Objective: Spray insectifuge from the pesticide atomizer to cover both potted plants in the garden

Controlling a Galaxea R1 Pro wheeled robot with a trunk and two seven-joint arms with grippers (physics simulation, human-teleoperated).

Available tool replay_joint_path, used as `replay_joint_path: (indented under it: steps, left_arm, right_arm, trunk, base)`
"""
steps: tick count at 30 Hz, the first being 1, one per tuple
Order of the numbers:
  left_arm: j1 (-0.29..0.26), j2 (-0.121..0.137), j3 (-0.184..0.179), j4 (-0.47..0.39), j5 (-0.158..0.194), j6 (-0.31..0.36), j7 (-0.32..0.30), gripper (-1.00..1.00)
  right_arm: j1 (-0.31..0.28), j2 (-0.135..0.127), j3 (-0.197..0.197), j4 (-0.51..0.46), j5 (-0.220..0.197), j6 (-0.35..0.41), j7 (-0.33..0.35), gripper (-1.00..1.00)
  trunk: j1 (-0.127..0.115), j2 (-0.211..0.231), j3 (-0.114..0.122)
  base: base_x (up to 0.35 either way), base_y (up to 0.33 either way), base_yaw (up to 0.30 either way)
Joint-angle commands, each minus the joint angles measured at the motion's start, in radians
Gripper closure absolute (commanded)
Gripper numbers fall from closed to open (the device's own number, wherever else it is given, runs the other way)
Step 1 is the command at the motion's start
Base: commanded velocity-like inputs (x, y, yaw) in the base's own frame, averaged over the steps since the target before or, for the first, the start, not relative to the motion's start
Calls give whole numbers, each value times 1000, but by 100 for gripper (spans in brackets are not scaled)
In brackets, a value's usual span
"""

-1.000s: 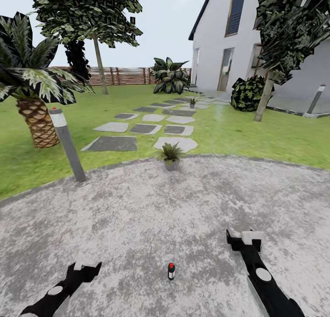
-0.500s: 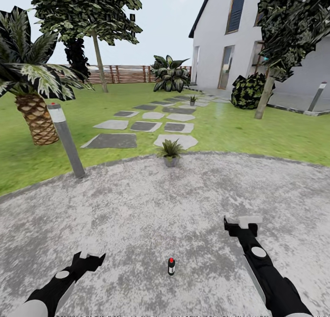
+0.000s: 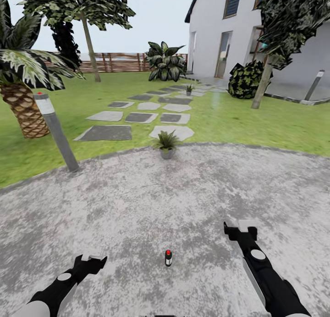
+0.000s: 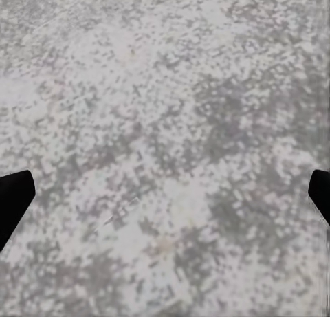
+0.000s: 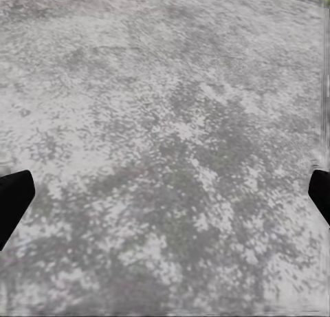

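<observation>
Your left gripper (image 3: 94, 260) sits at the lower left of the head view, and your right gripper (image 3: 241, 227) at the lower right, a little higher in the frame. Both are empty, with fingers spread wide. In each wrist view the dark fingertips (image 4: 12, 200) show at opposite edges, with bare speckled paving between them.

The pesticide atomizer (image 3: 168, 258) stands upright on the round grey paved patch (image 3: 137, 202), low in the frame between the two grippers and apart from both. It is a slim dark bottle with a red spot on top.

It looks light, rigid and narrow-based, so it will likely tip at a sideways nudge. Take it around the body below the nozzle, closing evenly from both sides.

Further up the frame, one potted plant (image 3: 166, 144) sits at the far edge of the paving. The second potted plant (image 3: 189, 89) stands small among the stepping stones (image 3: 106, 133) toward the white house (image 3: 215, 32). A grey bollard light (image 3: 54, 130) stands at the left, on the edge of the paving.
</observation>
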Motion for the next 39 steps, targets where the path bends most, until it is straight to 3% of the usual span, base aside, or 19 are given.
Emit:
replay_joint_path:
  steps: [1,7,18,39]
  left_arm:
    - [0,0,4,1,-9,-4,-3,-100]
    - [0,0,4,3,-9,-5,-4,-100]
    - [1,0,3,3,-11,-6,-6,-100]
    - [1,1,4,1,-9,-6,-6,-100]
  right_arm:
    - [0,0,1,0,2,6,-4,-100]
    - [0,1,1,2,0,6,-4,-100]
    - [0,2,1,2,-1,6,-4,-100]
    - [0,2,0,1,-1,5,-4,-100]
  trunk:
    - [0,-1,-5]
    - [3,-2,-28]
    - [3,-2,-28]
    - [3,-2,-28]
  base:
    - [0,0,-264]
    - [0,0,-280]
    - [0,25,-287]
    - [51,293,-288]
